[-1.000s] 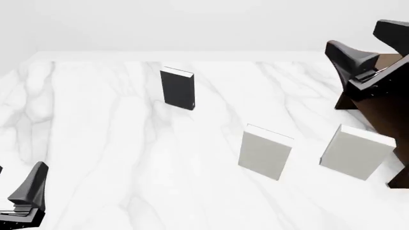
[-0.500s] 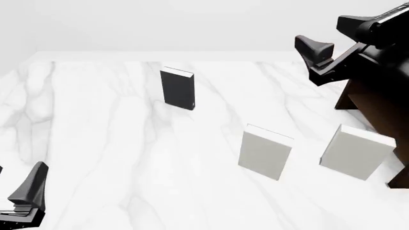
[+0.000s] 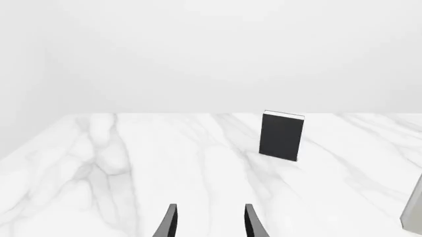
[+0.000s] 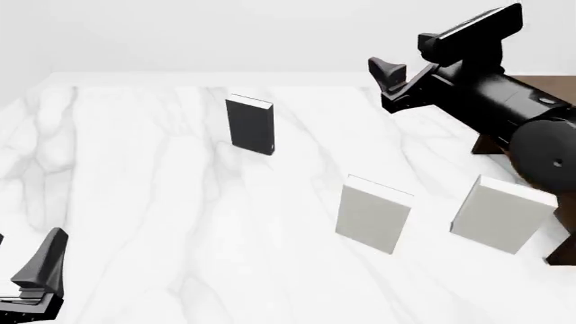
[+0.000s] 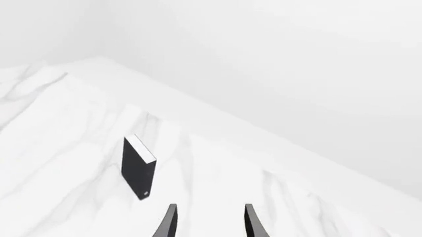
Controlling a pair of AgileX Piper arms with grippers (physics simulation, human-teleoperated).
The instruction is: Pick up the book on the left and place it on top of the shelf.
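Your right gripper [image 4: 389, 79], fingers apart and empty, is nearer: the book [image 4: 250, 125] stands upright ahead of it, lower, long axis vertical.

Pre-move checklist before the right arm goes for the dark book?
1. Dark book upright, free of neighbours: ok.
2. Right gripper open, empty: ok.
3. Book ahead of the right gripper in the wrist view: ok.
4. Left gripper parked low, away from the book: ok.
5. Pale books off the approach path: ok.
6. Shelf top free: cannot tell, arm hides it.
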